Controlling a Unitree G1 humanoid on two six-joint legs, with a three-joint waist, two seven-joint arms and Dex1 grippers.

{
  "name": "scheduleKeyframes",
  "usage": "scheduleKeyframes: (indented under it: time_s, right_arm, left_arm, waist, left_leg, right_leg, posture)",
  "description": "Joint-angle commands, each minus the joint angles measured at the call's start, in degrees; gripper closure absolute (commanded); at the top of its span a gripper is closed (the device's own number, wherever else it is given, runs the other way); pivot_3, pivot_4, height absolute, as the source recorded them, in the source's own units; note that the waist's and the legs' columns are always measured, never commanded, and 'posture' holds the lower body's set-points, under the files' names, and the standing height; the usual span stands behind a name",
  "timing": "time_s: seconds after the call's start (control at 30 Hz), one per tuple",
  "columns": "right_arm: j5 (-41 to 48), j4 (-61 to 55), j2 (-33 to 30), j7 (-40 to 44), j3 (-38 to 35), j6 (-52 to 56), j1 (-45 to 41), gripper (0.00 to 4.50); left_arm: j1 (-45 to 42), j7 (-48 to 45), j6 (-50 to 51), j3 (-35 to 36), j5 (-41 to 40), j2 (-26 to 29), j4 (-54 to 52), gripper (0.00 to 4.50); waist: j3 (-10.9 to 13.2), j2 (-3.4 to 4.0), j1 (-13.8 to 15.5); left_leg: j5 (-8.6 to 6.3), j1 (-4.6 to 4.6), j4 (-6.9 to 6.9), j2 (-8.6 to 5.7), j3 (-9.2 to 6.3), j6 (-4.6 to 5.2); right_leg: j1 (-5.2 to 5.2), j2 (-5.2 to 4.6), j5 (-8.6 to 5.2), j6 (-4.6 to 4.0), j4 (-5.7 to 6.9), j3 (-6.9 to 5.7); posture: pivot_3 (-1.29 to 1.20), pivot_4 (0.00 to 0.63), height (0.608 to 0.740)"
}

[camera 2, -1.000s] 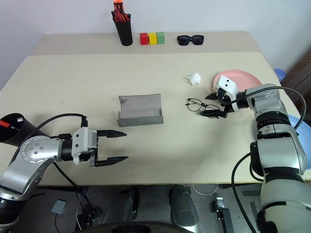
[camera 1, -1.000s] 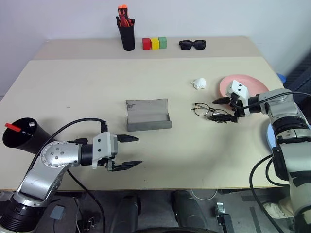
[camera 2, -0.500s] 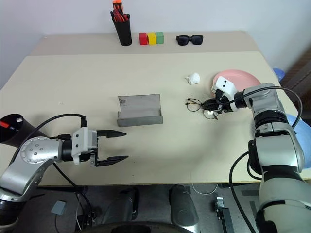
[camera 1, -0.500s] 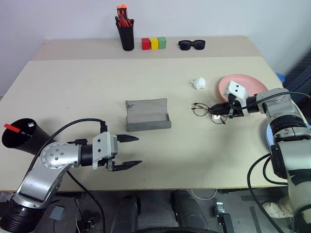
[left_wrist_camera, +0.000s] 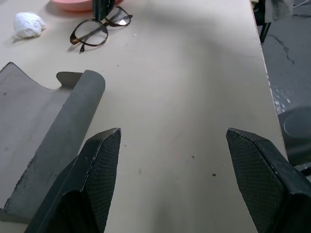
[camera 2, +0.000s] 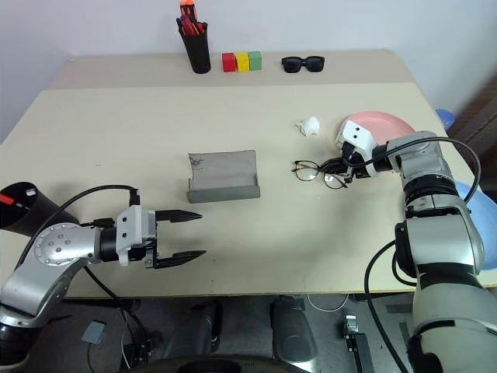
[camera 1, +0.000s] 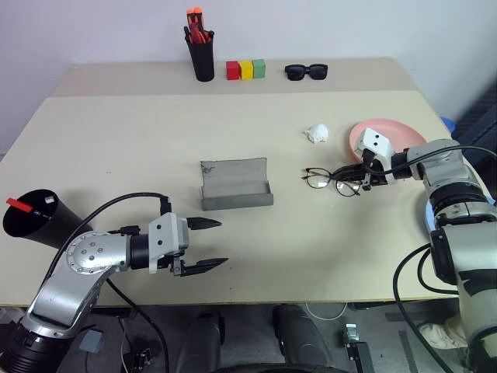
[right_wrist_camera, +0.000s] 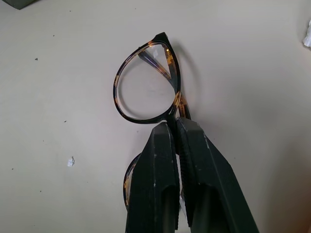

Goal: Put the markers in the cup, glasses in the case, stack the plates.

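my right claw [right_wrist_camera: 176, 127] was clamped on the glasses [camera 1: 331, 179] at the bridge, beside the pink plate [camera 1: 396, 130]; my left claw [camera 1: 206, 244] hung apart near the case [camera 1: 236, 185].

The case [camera 1: 237, 186] is set open near the middle of the table [camera 1: 140, 132]. To its right the glasses [camera 1: 331, 180] are found, with a plate [camera 1: 404, 134] behind and right of them. A crumpled wad [camera 1: 316, 134] is placed just left of the plate. At the left edge the cup [camera 1: 35, 221] is seen. Along the far side a pen holder [camera 1: 204, 56], three blocks [camera 1: 247, 69] and sunglasses [camera 1: 307, 71] are lined up from left to right.
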Motion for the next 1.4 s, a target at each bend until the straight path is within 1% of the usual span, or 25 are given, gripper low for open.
scheduleKeyframes:
  time_s: [0.03, 0.1, 0.2, 0.33, 0.53, 0.63, 0.73, 0.9, 1.1, 1.23, 1.4]
  right_arm:
    - [1.4, -1.8, -1.2, 1.5, -2.0, 0.0, -1.7, 4.47]
    - [2.6, -3.4, -1.7, 3.4, -2.9, 0.7, -2.2, 4.47]
    - [6.2, -9.0, -1.9, 6.2, -5.4, 3.1, -1.8, 4.47]
    - [12.1, -20.9, -0.8, 8.9, -8.2, 9.7, 1.1, 4.47]
    - [16.4, -37.2, 1.0, 6.8, -7.9, 17.0, 6.7, 4.47]
    - [18.4, -44.6, 3.3, 5.5, -6.8, 20.0, 9.7, 4.47]
    - [19.4, -48.9, 6.2, 3.3, -5.9, 21.7, 11.5, 4.47]
    - [20.0, -51.4, 10.4, 0.5, -4.2, 22.8, 12.8, 4.47]
    - [19.4, -50.0, 12.6, -1.2, -2.8, 20.9, 12.6, 4.47]
    - [18.6, -47.6, 14.0, -2.1, -1.7, 19.0, 11.8, 4.47]
    - [17.9, -44.4, 16.0, -2.7, -0.7, 16.7, 10.5, 4.47]
  left_arm:
    - [-0.4, 0.1, -0.5, 0.4, -0.5, -0.1, -1.9, 0.97]
    - [-0.4, 0.0, -0.5, 0.4, -0.5, -0.1, -1.9, 0.97]
    - [-0.3, 0.1, -0.6, 0.2, -0.4, -0.3, -1.8, 0.97]
    - [-0.3, 0.0, -0.4, 0.2, -0.6, -0.4, -1.7, 0.97]
    - [0.2, 0.4, 0.1, 0.4, -0.9, -0.5, -2.0, 0.97]
    - [1.3, 1.2, 0.2, 0.7, -0.6, -0.7, -2.6, 0.97]
    - [3.2, 2.2, 0.4, 1.4, -0.6, -0.7, -3.5, 0.97]
    - [7.6, 6.2, 2.0, 5.2, -2.8, -2.1, -6.4, 0.97]
    - [10.6, 14.7, 8.2, 12.4, -9.2, -6.3, -10.8, 0.97]
    - [14.6, 19.2, 13.1, 17.1, -14.6, -8.2, -14.4, 0.97]
    - [20.7, 20.3, 15.5, 19.2, -19.2, -9.4, -17.0, 0.97]
  waist:
    - [0.0, 0.00, 0.0]
    - [0.0, 0.03, 0.0]
    - [0.1, 0.09, 0.0]
    - [0.1, 0.11, 0.0]
    - [0.1, 0.11, 0.2]
    - [0.1, 0.11, 0.1]
    - [0.1, 0.11, 0.0]
    - [0.1, 0.11, 0.1]
    - [0.1, 0.11, 0.3]
    - [0.1, 0.10, 0.0]
    - [0.1, 0.09, 0.1]
  left_leg:
    - [0.00, 0.00, 0.00, 0.00, 0.00, 0.00]
    - [0.00, 0.00, 0.00, 0.00, 0.00, 0.00]
    - [0.00, 0.00, 0.00, 0.00, 0.00, 0.00]
    - [0.00, 0.00, -0.01, 0.00, 0.00, 0.00]
    - [0.00, -0.01, 0.02, 0.00, -0.05, 0.00]
    - [0.00, -0.02, 0.01, 0.00, -0.05, 0.00]
    - [0.00, -0.02, -0.01, 0.01, -0.05, 0.00]
    - [0.00, -0.02, 0.01, 0.01, -0.06, 0.00]
    - [0.00, -0.03, 0.06, 0.00, -0.11, 0.00]
    - [0.00, -0.03, 0.02, 0.01, -0.10, 0.00]
    - [0.00, -0.02, 0.03, 0.01, -0.10, 0.00]
  right_leg:
    - [0.00, 0.00, 0.00, 0.00, 0.00, 0.00]
    - [0.00, 0.00, 0.00, 0.00, 0.00, 0.00]
    - [-0.01, 0.00, 0.00, 0.00, 0.00, 0.00]
    - [-0.02, 0.00, 0.00, 0.01, 0.02, 0.00]
    - [0.01, 0.00, 0.00, 0.01, 0.03, -0.01]
    - [0.00, -0.01, 0.00, 0.01, 0.03, -0.01]
    - [-0.03, 0.00, 0.00, 0.01, 0.05, -0.01]
    - [-0.03, 0.00, 0.00, 0.00, 0.07, -0.01]
    - [-0.01, -0.02, 0.00, 0.00, 0.06, -0.05]
    - [-0.03, -0.01, 0.00, 0.00, 0.06, -0.05]
    - [-0.02, 0.01, 0.00, 0.00, 0.06, -0.05]
  posture:
    - [0.00, 0.150, 0.740]
    - [0.00, 0.150, 0.740]
    - [0.00, 0.150, 0.740]
    - [0.00, 0.150, 0.740]
    - [0.00, 0.150, 0.740]
    - [0.00, 0.150, 0.740]
    - [0.00, 0.150, 0.740]
    - [0.00, 0.150, 0.740]
    - [0.00, 0.150, 0.740]
    - [0.00, 0.150, 0.740]
    - [0.00, 0.150, 0.740]
